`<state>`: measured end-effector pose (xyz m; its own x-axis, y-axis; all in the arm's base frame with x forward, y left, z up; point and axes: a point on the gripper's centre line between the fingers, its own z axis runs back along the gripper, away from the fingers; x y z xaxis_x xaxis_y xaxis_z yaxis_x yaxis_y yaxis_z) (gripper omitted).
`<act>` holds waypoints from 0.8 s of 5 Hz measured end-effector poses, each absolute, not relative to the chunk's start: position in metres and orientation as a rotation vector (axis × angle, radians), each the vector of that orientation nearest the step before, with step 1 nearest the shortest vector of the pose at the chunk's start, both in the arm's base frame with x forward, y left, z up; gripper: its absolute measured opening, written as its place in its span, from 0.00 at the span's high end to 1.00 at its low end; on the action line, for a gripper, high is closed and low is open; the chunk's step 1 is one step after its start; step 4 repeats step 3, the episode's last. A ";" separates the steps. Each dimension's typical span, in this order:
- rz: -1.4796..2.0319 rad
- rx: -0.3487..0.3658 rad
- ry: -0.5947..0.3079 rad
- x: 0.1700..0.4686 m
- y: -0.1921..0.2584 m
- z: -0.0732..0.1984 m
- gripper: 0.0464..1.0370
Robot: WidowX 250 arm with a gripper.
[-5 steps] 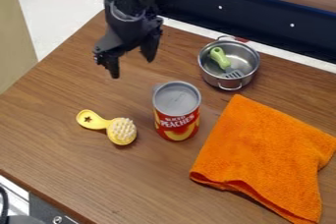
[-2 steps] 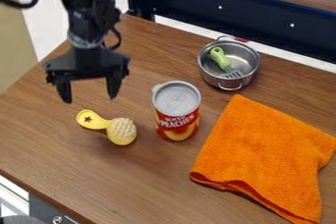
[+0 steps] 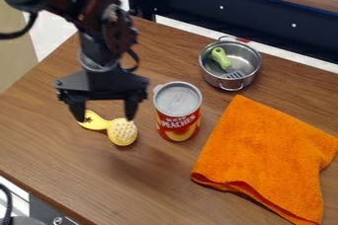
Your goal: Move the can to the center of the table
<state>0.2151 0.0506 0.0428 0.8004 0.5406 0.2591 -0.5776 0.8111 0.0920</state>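
Camera view: a grey-topped, red cylindrical can [image 3: 177,113] is stood upright on the brown wooden worktop [image 3: 155,187], ungrasped. Empty, black two-fingered jaws are held wide open over a yellow, round-headed brush [image 3: 123,132]. Grasping and centring are judged undone.

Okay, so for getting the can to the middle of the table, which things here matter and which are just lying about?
Part of the job:
can
table
end effector

Just lying about:
yellow brush
metal pot
green-handled spatula in the pot
orange towel
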 end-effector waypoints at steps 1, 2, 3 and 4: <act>0.544 0.126 -0.206 0.216 0.017 0.043 0.04; 0.576 0.101 -0.246 0.229 -0.004 0.052 0.04; 0.625 0.082 -0.231 0.250 -0.012 0.053 0.04; 0.625 0.082 -0.231 0.250 -0.012 0.053 0.04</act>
